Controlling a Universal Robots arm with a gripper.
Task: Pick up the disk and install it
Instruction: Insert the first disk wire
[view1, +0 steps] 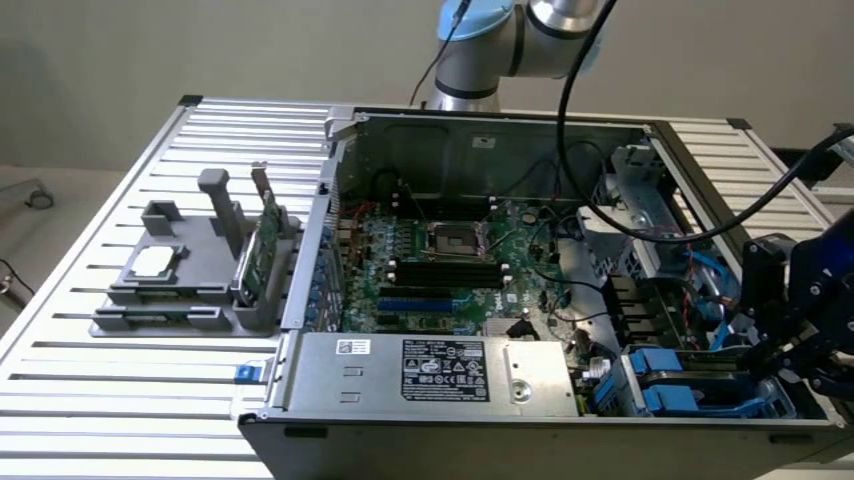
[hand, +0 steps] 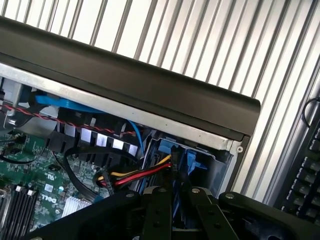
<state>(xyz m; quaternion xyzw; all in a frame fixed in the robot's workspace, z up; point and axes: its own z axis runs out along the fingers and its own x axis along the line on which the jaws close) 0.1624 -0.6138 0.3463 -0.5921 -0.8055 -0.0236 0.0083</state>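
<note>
The disk (view1: 683, 388) stands on edge in the drive bay at the front corner of the open computer case, on the exterior view's right. Its blue carrier rails show; the metal body is mostly hidden. In the wrist view the blue carrier of the disk (hand: 176, 154) lies just beyond my fingers (hand: 156, 210). My black gripper (view1: 785, 358) hangs over that bay corner. In the wrist view the gripper (hand: 175, 194) has its jaws drawn almost together, with a thin blue-dark strip in the slit. Whether it pinches anything, I cannot tell.
A grey fixture (view1: 187, 290) on the exterior view's left holds a small silver chip (view1: 151, 262) and an upright green card (view1: 267, 240). The power supply (view1: 427, 370), the motherboard (view1: 441, 260) and a red-yellow-black cable bundle (hand: 140, 175) crowd the case. A keyboard (hand: 305, 175) lies beyond the case wall (hand: 150, 75).
</note>
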